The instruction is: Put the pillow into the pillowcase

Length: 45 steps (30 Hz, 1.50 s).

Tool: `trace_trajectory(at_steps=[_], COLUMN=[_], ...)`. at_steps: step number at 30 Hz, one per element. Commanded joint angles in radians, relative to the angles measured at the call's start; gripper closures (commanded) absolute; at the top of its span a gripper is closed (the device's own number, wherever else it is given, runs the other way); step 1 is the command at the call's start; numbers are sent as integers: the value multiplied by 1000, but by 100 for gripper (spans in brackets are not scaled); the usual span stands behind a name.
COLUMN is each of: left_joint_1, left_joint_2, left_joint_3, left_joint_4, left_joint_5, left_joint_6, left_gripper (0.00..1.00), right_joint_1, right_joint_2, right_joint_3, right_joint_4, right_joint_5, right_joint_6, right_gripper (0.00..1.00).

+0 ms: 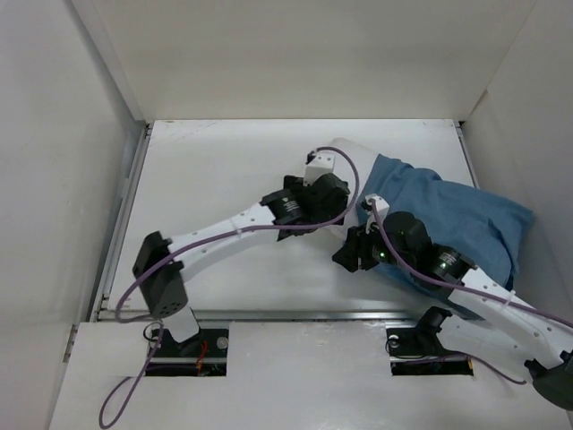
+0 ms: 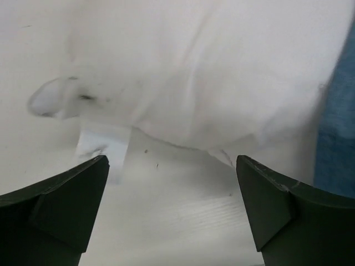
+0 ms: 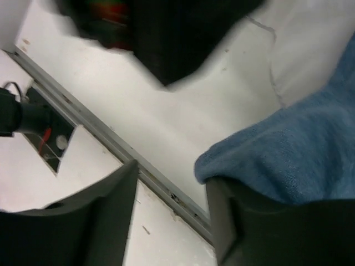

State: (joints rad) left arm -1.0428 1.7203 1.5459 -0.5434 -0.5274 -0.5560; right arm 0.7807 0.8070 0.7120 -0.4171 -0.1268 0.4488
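In left wrist view, pillow (image 2: 194,72) tag (image 2: 104,145)

Top view looks down over the whole tabletop (image 1: 224,161). Left wrist view sits close to the pillow (image 2: 194,66); right, blurred, apparently faces the near edge. Both catch the pillowcase (image 3: 294,149).

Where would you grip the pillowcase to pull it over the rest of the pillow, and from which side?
Grip the pillowcase at its open hem, coming from the left, where the pillow pokes its white end out. That edge is thin, loose cloth that two fingers can pinch; the rest is stretched over plump filling.
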Motion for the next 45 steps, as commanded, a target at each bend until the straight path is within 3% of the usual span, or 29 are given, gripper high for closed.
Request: trace_trajectory(at_steps=[1,5,9,13,17,21,24,28,29,31,32,33,34,38,41,45], left_joint_1=[10,65,215,371,483,514,536,546,546,555,555,555,567,596,626,655], left_joint_2=[-211,-408,-514,-550,-531,-495,-495,-515,-515,-515,-515,-515,-515,-475,-449,-406], left_joint_3=[-67,-177,-271,-362,-423,-446,-469,-492,-492,-492,-492,-492,-492,-492,-492,-518], left_joint_4=[16,-24,-35,41,103,114,105,114,114,114,114,123,132,148,190,293], left_joint_5=[-71,-147,-138,-40,139,150,150,150,150,150,150,159,174,228,253,413], left_joint_6=[-94,-177,-214,-180,-159,-159,-159,-159,-159,-159,-159,-159,-150,-140,-131,-104], left_gripper=[0,0,0,0,0,0,0,0,0,0,0,0,0,0,0,0], right_joint_1=[11,11,11,20,20,20,6,-63,-75,-86,-86,-86,-86,-95,-150,-199], right_joint_2=[34,55,157,352,644,987,1113,1258,1279,1321,1321,1312,1255,984,827,706], right_joint_3=[86,156,300,504,772,1103,1188,1184,1151,1135,1135,1135,1135,1116,1164,1222], right_joint_4=[-60,-87,-146,-228,-304,-405,-460,-494,-494,-503,-503,-493,-455,-259,-209,-200], right_joint_5=[46,55,131,353,547,694,756,672,671,639,616,616,616,531,391,276], right_joint_6=[-10,-19,-56,-65,-102,-133,-133,-117,-117,-117,-127,-136,-154,-246,-284,-306], right_gripper=[40,31,25,0,0,0,0,0,3,23,64,95,100,100,100,100])
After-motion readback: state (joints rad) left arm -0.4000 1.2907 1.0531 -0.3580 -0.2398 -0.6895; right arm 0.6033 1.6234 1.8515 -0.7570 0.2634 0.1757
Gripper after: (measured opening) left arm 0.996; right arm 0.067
